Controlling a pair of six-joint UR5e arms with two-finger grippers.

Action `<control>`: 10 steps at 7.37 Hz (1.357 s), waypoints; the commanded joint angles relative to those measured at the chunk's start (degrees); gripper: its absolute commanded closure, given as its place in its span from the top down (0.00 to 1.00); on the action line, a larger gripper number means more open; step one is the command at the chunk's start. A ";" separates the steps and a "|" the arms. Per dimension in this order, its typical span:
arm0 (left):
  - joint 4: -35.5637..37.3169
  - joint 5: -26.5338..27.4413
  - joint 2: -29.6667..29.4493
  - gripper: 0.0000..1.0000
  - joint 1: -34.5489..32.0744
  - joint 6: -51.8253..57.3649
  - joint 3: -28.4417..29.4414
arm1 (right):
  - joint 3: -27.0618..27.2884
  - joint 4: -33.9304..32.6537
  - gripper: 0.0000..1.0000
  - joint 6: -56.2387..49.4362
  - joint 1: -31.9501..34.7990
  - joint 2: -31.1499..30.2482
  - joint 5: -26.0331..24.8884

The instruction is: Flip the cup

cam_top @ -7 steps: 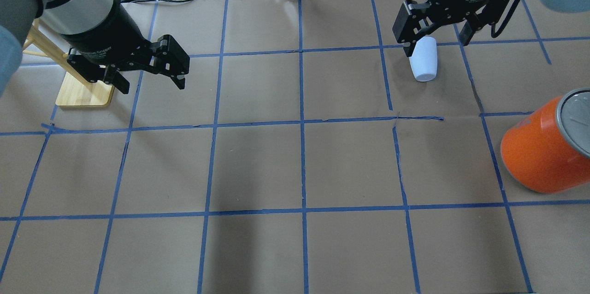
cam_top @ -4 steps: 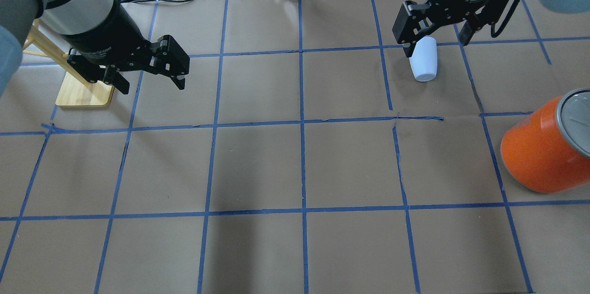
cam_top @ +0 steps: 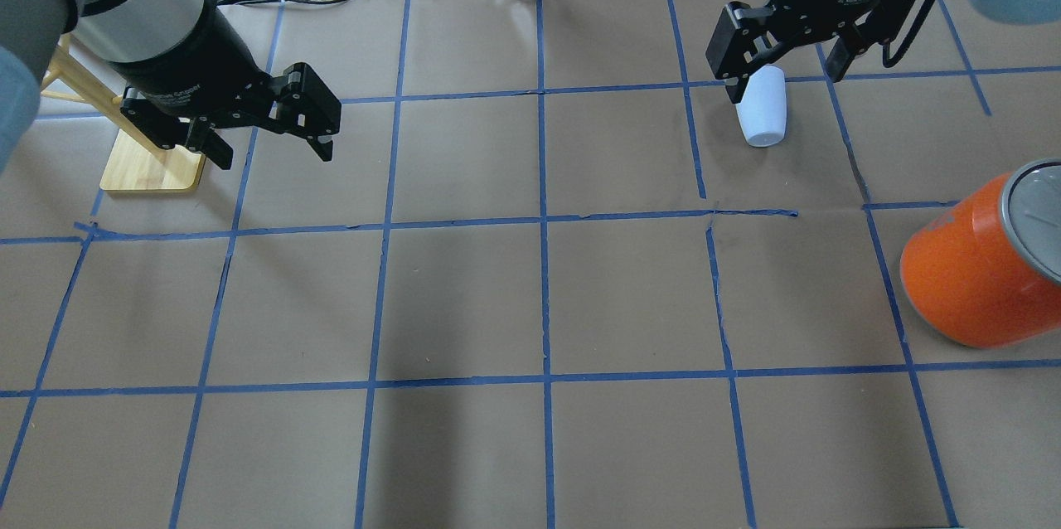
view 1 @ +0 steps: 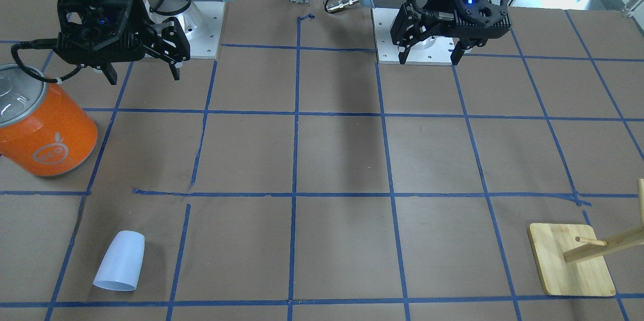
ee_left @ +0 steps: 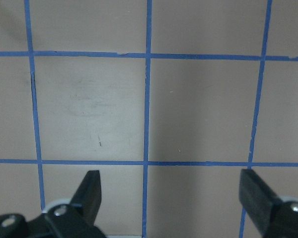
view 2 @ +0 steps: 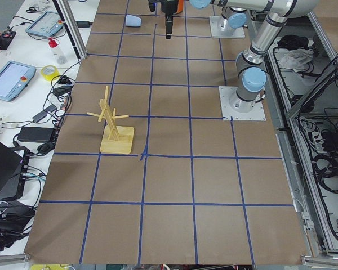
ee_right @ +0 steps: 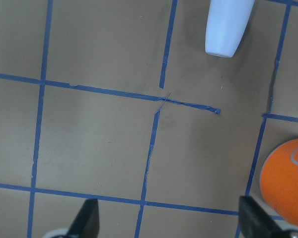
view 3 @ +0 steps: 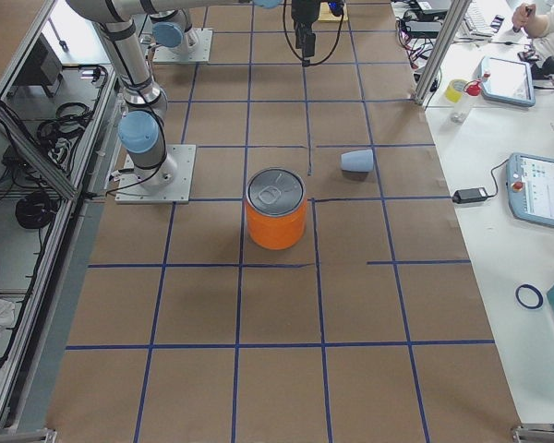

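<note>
The cup is a small pale blue-white tumbler lying on its side on the brown paper, far right in the overhead view. In the front-facing view its wider end points away from the robot. It also shows at the top of the right wrist view. My right gripper is open and empty, raised well above the table. In the front-facing view it hangs far back from the cup, near the base. My left gripper is open and empty, and hangs over bare paper.
A big orange can with a silver lid stands at the right edge, nearer the robot than the cup. A wooden peg rack on a square base stands at the far left. Cables lie beyond the far edge.
</note>
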 commanded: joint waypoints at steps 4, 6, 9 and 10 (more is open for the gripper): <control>0.00 0.00 0.00 1.00 0.00 0.00 0.00 | 0.00 -0.12 1.00 0.01 -0.11 0.00 0.01; 0.00 0.00 0.00 1.00 0.00 0.00 0.00 | 0.09 -0.03 1.00 -0.25 0.15 0.26 0.53; 0.00 0.00 0.00 1.00 0.00 0.00 0.00 | 0.18 -1.25 1.00 0.18 -0.37 0.35 0.01; 0.00 0.00 0.00 1.00 0.00 0.00 0.00 | 0.44 -1.26 1.00 0.97 -0.63 0.70 -0.78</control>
